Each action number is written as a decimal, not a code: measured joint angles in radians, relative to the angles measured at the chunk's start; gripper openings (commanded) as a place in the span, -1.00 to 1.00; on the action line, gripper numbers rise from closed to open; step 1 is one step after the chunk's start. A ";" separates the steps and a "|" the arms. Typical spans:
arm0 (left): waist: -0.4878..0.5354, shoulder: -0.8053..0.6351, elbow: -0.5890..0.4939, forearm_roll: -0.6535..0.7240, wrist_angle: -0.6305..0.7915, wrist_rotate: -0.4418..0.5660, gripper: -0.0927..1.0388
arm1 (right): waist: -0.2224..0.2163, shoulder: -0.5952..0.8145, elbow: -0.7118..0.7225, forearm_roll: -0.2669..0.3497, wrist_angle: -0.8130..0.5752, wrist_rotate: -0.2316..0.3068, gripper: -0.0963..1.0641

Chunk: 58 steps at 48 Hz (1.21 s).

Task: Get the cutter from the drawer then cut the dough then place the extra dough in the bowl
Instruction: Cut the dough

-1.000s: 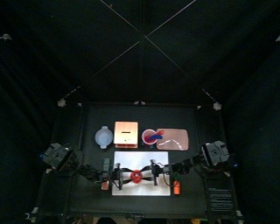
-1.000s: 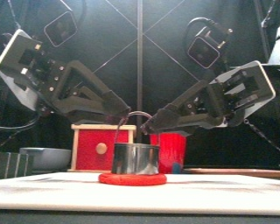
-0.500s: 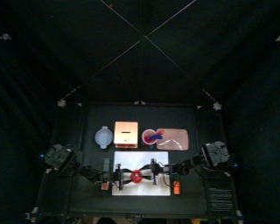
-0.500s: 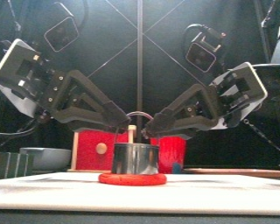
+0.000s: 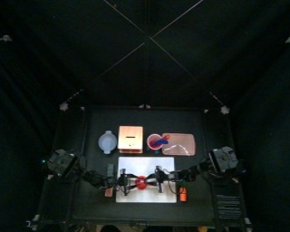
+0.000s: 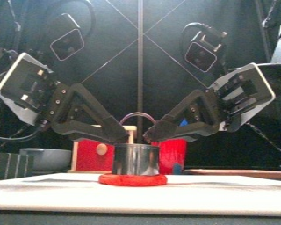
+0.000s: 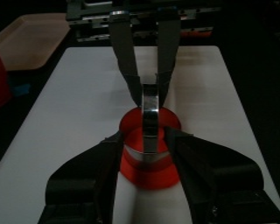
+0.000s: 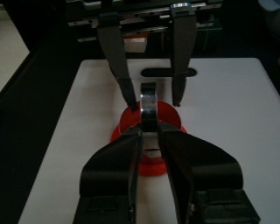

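— Black curtain hung all round, and on the white cutting board [image 6: 225, 189] the round metal cutter [image 6: 134, 159] stood upright on the red dough [image 6: 133, 180], with a rim of dough showing round its foot. What did you fear?

— Mostly the lift. The right gripper [image 8: 150, 119] had its jaws pinched close on the wire handle [image 6: 137, 117], near the bottom of the arch. If it pulled up crooked, I judged the dough could cling inside and come away with the cutter, or the outer ring could tear.

— And the left gripper [image 7: 149, 138]?

— Parted, holding nothing. Its jaws straddled the cutter, one on each side, up by its top rim. Whether they touched the metal I couldn't tell. A sideways nudge from either jaw could have tipped the cutter or smeared the ring.

— So the cutter sat between both?

— Yes, directly under the two grippers, which met over it from opposite sides. The blue-grey bowl [image 6: 46, 158] sat well apart, behind the board on the left.
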 measured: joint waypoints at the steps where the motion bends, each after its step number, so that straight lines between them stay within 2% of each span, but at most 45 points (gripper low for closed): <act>1: 0.000 0.000 0.002 0.002 0.002 0.000 0.46 | 0.000 0.000 0.000 0.000 0.002 0.000 0.15; 9: 0.000 0.000 0.000 0.003 0.009 0.002 0.18 | -0.003 0.000 -0.005 0.002 0.011 0.000 0.14; 17: -0.002 -0.003 0.000 0.003 0.041 0.002 0.00 | -0.006 -0.002 -0.008 0.000 0.025 0.000 0.14; 41: -0.002 -0.005 -0.003 -0.023 0.120 -0.005 -0.02 | -0.009 0.026 -0.029 0.003 0.067 0.002 0.14; 58: 0.003 0.023 -0.015 -0.026 0.155 -0.032 -0.03 | -0.011 0.046 -0.028 0.043 0.094 0.005 0.14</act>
